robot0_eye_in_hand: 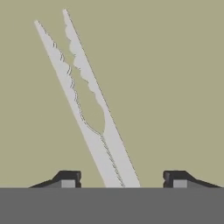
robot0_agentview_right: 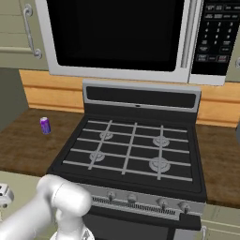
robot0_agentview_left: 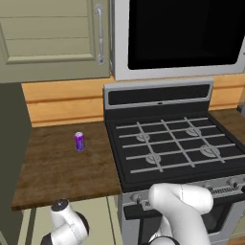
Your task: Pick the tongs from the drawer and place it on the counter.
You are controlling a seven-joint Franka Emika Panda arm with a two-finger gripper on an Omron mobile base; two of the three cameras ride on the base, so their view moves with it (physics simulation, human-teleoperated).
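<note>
Lying btwn spread fingers (robot0_eye_in_hand: pixel 70 178): tongs (robot0_eye_in_hand: pixel 89 109), tips far.

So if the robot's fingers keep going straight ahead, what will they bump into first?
Probably the tongs. In the hand view they lie between the two open fingers, right in the gripper's line, on the drawer's pale floor. How far off they are is unclear.
</note>
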